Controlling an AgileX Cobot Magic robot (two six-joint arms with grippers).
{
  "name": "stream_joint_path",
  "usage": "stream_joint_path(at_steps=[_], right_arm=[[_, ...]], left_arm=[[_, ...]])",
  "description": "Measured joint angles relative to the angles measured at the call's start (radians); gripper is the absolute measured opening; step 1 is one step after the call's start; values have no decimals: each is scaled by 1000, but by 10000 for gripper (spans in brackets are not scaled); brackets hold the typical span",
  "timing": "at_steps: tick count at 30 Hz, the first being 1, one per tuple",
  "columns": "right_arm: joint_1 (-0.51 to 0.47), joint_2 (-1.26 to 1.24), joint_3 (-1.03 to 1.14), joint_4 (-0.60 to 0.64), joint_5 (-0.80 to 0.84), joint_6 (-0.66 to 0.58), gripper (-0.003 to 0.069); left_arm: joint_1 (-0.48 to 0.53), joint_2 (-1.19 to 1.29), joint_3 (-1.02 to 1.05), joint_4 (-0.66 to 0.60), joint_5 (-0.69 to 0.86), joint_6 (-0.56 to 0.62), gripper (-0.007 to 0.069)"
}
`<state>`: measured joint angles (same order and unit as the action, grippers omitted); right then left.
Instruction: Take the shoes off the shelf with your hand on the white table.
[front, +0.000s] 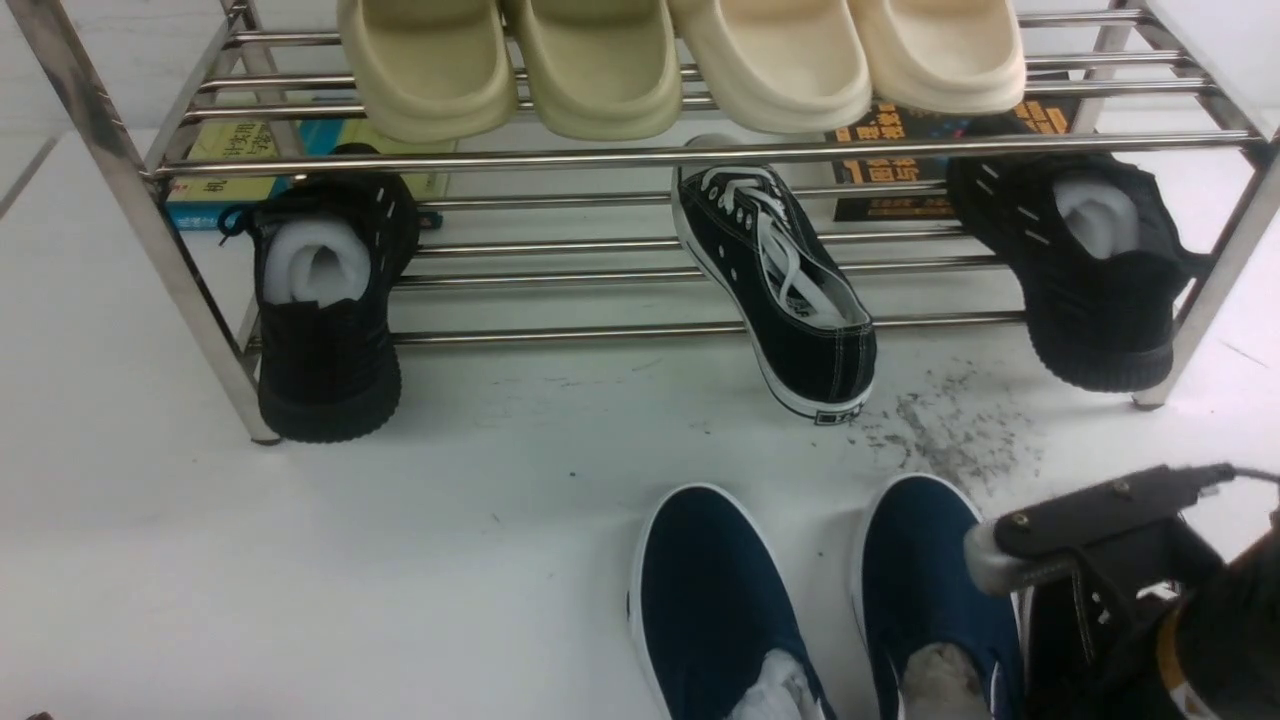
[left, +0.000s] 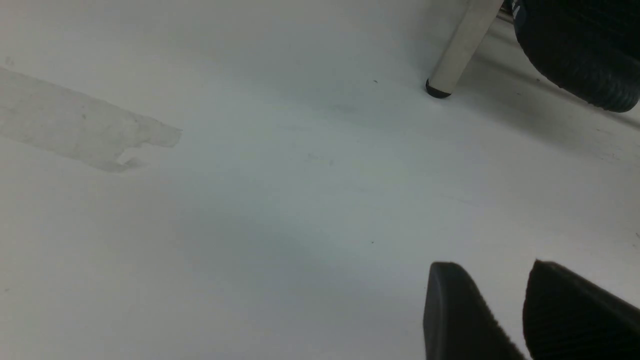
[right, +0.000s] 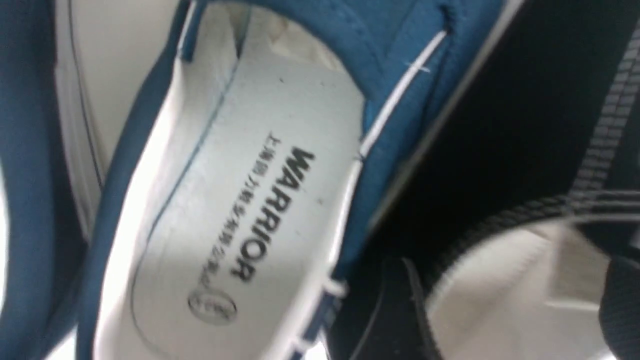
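White tabletop (front: 480, 560) beneath, the right claw (right: 510, 280) stands open over the black canvas sneaker (right: 505, 145) and should rise straight, clearing its collar; the left claw (left: 492, 295) is parted too.

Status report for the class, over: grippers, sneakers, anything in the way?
Left gripper slightly open, empty; right gripper open at one black sneaker. Other sneaker on rack. Navy shoe crowds the right gripper's side.
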<state>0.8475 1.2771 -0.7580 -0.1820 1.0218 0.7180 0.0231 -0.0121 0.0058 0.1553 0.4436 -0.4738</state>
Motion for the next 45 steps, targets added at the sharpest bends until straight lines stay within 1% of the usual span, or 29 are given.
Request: stream_joint_path(at_steps=[1, 3, 4, 6, 7, 10, 11, 12, 14, 17, 18, 20, 23, 25, 26, 27, 32, 35, 36, 39, 41, 45], right_arm=[[0, -19, -47, 0, 63, -30, 517], [0, -32, -82, 0, 106, -52, 514], [0, -52, -141, 0, 158, -86, 505], [0, -64, -186, 0, 178, -113, 495], [0, -72, -249, 0, 194, -153, 472], [0, -63, -326, 3, 171, -222, 405], [0, -47, -356, 12, 145, -260, 355], [0, -36, -371, 20, 127, -287, 324], [0, 12, -420, 38, 94, -341, 214], [0, 123, -515, 39, 18, -407, 23], [1, 152, -540, 28, 6, -408, 1], [1, 207, -589, -10, -24, -413, -10], [1, 301, -673, -73, -41, -404, 9], [1, 346, -709, -111, -45, -374, 52], [1, 350, -712, -114, -45, -374, 58], [0, 382, -731, -141, -47, -334, 123], [-42, 448, -743, -158, -77, -263, 333], [-81, 483, -743, -157, -102, -251, 451], [-83, 485, -743, -157, -102, -251, 458], [-124, 511, -744, -153, -159, -246, 529], [-139, 518, -744, -152, -199, -244, 539], [-174, 542, -744, -155, -263, -243, 534]], left_arm=[[0, 0, 0, 0, 0, 0, 239], [0, 0, 0, 0, 0, 0, 239], [0, 0, 0, 0, 0, 0, 239], [0, 0, 0, 0, 0, 0, 239], [0, 0, 0, 0, 0, 0, 239], [0, 0, 0, 0, 0, 0, 239], [0, 0, 0, 0, 0, 0, 239], [0, 0, 0, 0, 0, 0, 239], [0, 0, 0, 0, 0, 0, 239], [0, 0, 0, 0, 0, 0, 239], [0, 0, 0, 0, 0, 0, 239], [0, 0, 0, 0, 0, 0, 239], [0, 0, 0, 0, 0, 0, 239], [0, 0, 0, 0, 0, 0, 239], [0, 0, 0, 0, 0, 0, 239], [0, 0, 0, 0, 0, 0, 239], [0, 0, 0, 0, 0, 0, 239], [0, 0, 0, 0, 0, 0, 239], [0, 0, 0, 0, 0, 0, 239], [0, 0, 0, 0, 0, 0, 239], [0, 0, 0, 0, 0, 0, 239], [0, 0, 0, 0, 0, 0, 239]])
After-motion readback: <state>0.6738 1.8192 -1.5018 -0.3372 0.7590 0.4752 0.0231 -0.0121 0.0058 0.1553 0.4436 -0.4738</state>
